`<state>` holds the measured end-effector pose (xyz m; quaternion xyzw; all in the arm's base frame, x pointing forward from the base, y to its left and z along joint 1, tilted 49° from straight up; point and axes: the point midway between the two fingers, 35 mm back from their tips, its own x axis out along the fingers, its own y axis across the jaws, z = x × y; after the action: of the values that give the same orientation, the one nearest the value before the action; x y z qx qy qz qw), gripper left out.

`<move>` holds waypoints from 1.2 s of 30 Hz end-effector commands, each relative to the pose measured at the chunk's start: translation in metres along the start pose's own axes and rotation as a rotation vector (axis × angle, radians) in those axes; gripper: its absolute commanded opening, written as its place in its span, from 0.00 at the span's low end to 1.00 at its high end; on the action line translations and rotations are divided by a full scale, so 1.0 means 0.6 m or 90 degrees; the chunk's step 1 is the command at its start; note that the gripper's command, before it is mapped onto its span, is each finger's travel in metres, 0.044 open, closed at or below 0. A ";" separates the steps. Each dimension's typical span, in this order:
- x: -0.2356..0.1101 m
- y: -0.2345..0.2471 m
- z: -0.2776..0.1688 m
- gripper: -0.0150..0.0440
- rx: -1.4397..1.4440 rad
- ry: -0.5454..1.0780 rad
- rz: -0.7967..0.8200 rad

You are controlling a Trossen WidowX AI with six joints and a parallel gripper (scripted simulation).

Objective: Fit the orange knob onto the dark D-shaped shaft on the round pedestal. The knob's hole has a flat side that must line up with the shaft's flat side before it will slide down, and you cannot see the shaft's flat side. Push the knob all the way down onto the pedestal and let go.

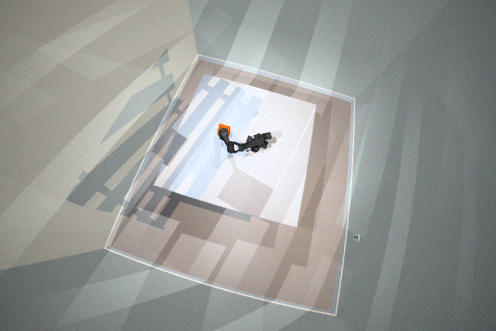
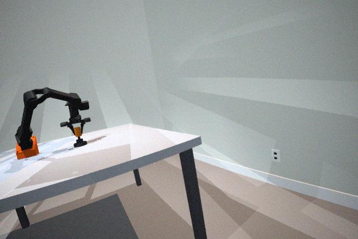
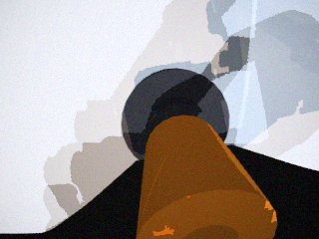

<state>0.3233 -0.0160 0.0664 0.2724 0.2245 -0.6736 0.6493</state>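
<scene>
Between the fingers of the gripper point(image 2: 77, 127), the orange knob point(image 2: 78, 131) is clamped upright, directly above the dark shaft and the round pedestal point(image 2: 80, 144) on the white table point(image 2: 161, 146). In the exterior view the knob's lower end appears at the shaft's top, not down on the pedestal. The shaft's flat cannot be seen, so alignment is unconfirmed. Likely faults: pressing down with the flats misaligned would jam the knob or make it slip in the grip; an off-axis push could tilt it; releasing early would leave it perched high.
</scene>
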 end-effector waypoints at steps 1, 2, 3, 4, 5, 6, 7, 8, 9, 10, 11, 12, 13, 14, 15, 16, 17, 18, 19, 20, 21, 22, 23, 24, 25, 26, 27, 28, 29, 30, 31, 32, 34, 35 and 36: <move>0.000 -0.001 -0.001 0.25 0.000 0.000 0.003; 0.000 -0.002 -0.001 0.25 0.000 0.000 0.003; 0.001 -0.003 -0.001 0.25 0.000 0.000 0.003; 0.001 -0.004 -0.001 0.25 0.000 0.000 0.003; 0.001 -0.005 -0.001 0.25 0.000 0.000 0.003; 0.001 -0.004 -0.001 0.25 0.000 0.000 0.003; 0.003 -0.004 0.000 0.25 0.000 0.000 0.003; 0.004 -0.004 0.000 0.25 0.000 0.000 0.003; 0.005 -0.004 0.000 0.25 0.000 0.000 0.003; 0.005 -0.003 0.001 0.25 0.000 0.000 0.003; 0.006 -0.003 0.001 0.25 0.000 0.000 0.003; 0.006 -0.003 0.001 0.25 0.000 0.000 0.003; 0.005 -0.003 0.001 0.25 0.000 0.000 0.003; 0.005 -0.003 0.001 0.25 0.000 0.000 0.003; 0.005 -0.003 0.001 0.25 0.000 0.000 0.003; 0.005 -0.003 0.001 0.25 0.000 0.000 0.003; 0.005 -0.003 0.001 0.25 0.000 0.000 0.003; 0.005 -0.003 0.001 0.25 0.000 0.000 0.003; 0.003 -0.002 0.000 0.25 0.000 0.000 0.003; 0.001 -0.001 0.000 0.25 0.000 0.000 0.003; 0.000 -0.001 -0.001 0.25 0.000 0.000 0.003; -0.001 0.000 -0.001 0.25 0.000 0.000 0.003; -0.002 0.000 -0.001 0.25 0.000 0.000 0.003; -0.003 0.000 -0.002 0.25 0.000 0.000 0.003; -0.003 0.000 -0.002 0.25 0.006 0.000 0.003; -0.003 0.001 -0.002 0.25 0.017 0.001 0.003; -0.003 0.001 -0.002 0.25 0.035 0.001 0.003; -0.004 0.001 -0.002 0.25 0.056 0.001 0.003; -0.004 0.002 -0.002 0.25 0.080 0.001 0.003; -0.005 0.003 -0.003 0.25 0.108 0.001 0.003; -0.005 0.003 -0.003 0.25 0.127 0.001 0.003; -0.005 0.004 -0.003 0.25 0.133 0.001 0.003; -0.005 0.003 -0.003 0.25 0.133 0.001 0.003; -0.005 0.003 -0.003 0.25 0.133 0.001 0.003; -0.005 0.003 -0.003 0.25 0.133 0.001 0.003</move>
<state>0.3236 -0.0159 0.0658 0.3290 0.1620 -0.6928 0.6209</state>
